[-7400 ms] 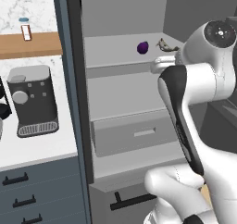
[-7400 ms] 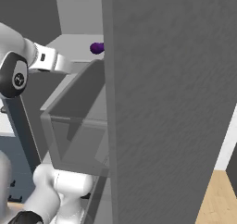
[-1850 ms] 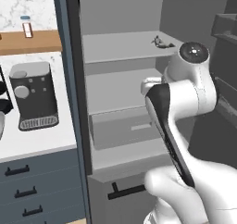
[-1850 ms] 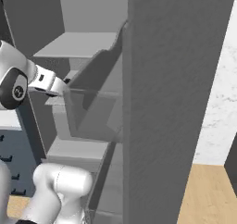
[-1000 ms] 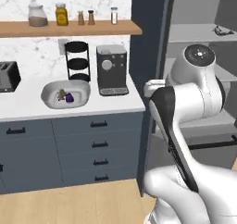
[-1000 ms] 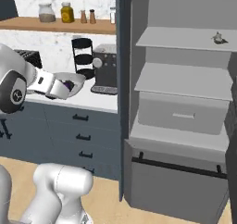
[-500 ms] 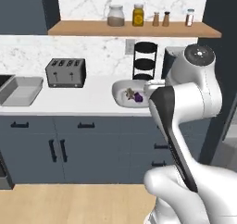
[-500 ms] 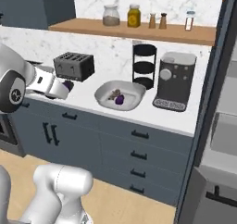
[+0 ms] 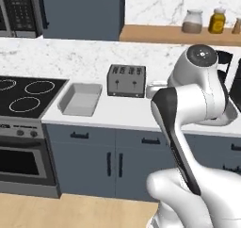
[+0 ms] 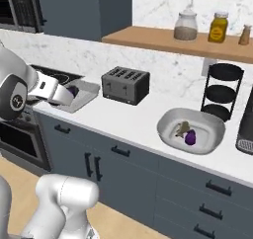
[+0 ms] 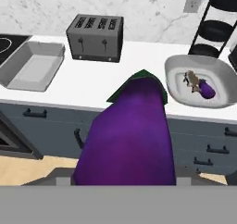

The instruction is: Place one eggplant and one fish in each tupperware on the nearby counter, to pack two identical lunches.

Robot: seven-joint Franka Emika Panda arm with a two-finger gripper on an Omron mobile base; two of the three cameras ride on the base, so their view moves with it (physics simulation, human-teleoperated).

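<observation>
My gripper [image 10: 69,94] is shut on a glossy purple eggplant [image 10: 74,90], held in the air in front and well to the right of an empty pale grey tupperware [image 10: 85,98] on the white counter [image 10: 133,115]. The held eggplant [image 11: 129,135] looms large in the hand view and hides the fingertips. That empty tupperware [image 11: 30,65] lies left of the black toaster [image 11: 95,31] and shows too in the left base view [image 9: 80,99]. A second tupperware [image 10: 170,120] to the right holds a fish [image 10: 182,128] and another eggplant [image 10: 190,138]. In the hand view the same fish [image 11: 192,78] and eggplant [image 11: 207,90] lie together.
A stove [image 9: 21,95] borders the counter on the left, with an oven [image 9: 23,163] below. A black tiered rack [image 10: 221,92] stands behind the filled tupperware. A wooden shelf [image 10: 148,38] with jars runs above. Cabinet fronts with black handles [image 10: 121,151] sit under the counter.
The whole picture has shifted: the base has moved left along the counter, from the open fridge past the coffee machine to the toaster and stove. The eggplant stays in my gripper.
</observation>
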